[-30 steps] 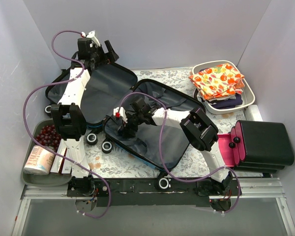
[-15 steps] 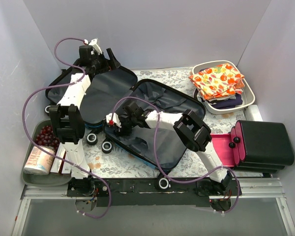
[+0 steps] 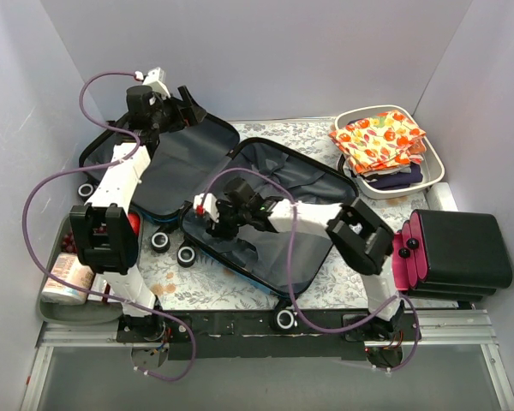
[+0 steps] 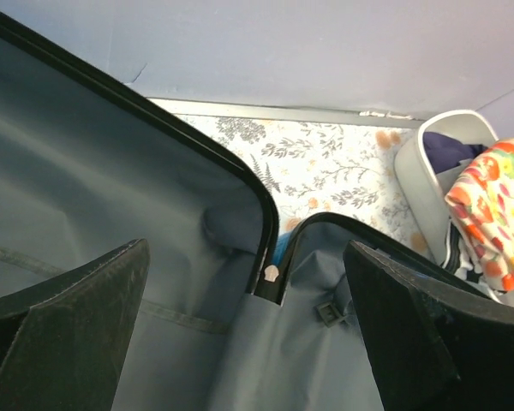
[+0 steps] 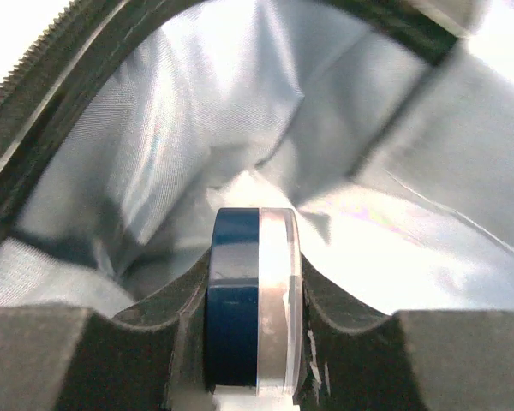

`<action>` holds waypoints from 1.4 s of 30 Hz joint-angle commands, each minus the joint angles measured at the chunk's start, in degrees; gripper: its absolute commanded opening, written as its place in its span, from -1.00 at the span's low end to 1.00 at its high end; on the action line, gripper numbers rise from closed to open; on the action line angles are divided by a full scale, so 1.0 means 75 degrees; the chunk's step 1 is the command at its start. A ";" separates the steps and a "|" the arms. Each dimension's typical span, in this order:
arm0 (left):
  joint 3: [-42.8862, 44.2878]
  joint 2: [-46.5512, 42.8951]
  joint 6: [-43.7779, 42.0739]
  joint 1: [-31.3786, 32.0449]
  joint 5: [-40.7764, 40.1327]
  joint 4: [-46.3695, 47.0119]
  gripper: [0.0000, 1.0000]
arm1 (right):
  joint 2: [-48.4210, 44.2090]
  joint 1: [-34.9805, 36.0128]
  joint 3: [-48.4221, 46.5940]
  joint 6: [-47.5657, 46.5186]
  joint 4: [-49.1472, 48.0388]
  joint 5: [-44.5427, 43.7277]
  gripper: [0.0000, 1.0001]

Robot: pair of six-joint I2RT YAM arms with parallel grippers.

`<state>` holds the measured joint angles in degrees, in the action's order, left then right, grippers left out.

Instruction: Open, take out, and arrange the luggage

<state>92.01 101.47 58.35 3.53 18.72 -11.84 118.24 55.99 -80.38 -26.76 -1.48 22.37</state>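
Note:
The luggage (image 3: 301, 244) lies open in two halves, dark grey lining up, blue shell showing at the edges. My left gripper (image 3: 185, 101) hangs open and empty above the back edge of the left half (image 3: 184, 163). In the left wrist view the gripper (image 4: 244, 321) looks down on the hinge between the halves (image 4: 270, 274). My right gripper (image 3: 212, 223) is low inside the right half, near its left end. In the right wrist view it (image 5: 253, 342) is shut on a small round jar (image 5: 253, 282), dark blue with a clear lid, against the lining.
A white tub (image 3: 435, 171) with colourful fruit-print cloth (image 3: 381, 139) stands back right; it also shows in the left wrist view (image 4: 418, 184). A flat black case with pink inside (image 3: 458, 248) lies at the right. A grey tray (image 3: 73, 312) with grapes and a can sits at the left.
The left arm has shifted a little toward the front above the left half. The right arm's elbow has swung right while its gripper stays low in the right half.

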 commanded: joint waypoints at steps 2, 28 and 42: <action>-0.0361 -0.0861 0.0562 -0.0014 -0.0012 0.0512 0.96 | -0.2110 -0.0258 0.1059 0.2018 -0.1279 -0.1668 -0.97; -0.2787 -0.3710 0.0281 0.2939 -0.0867 -0.0999 0.97 | -0.8169 -0.1922 0.3122 0.7488 0.5289 -0.6357 -0.97; -0.2892 -0.3861 0.0400 0.2998 -0.1241 -0.1223 0.96 | -0.6862 -0.3972 0.3463 0.8255 0.7966 -0.9592 -0.97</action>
<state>69.60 74.56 61.98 26.09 12.25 -20.47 61.28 28.91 -53.71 34.17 54.57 -42.02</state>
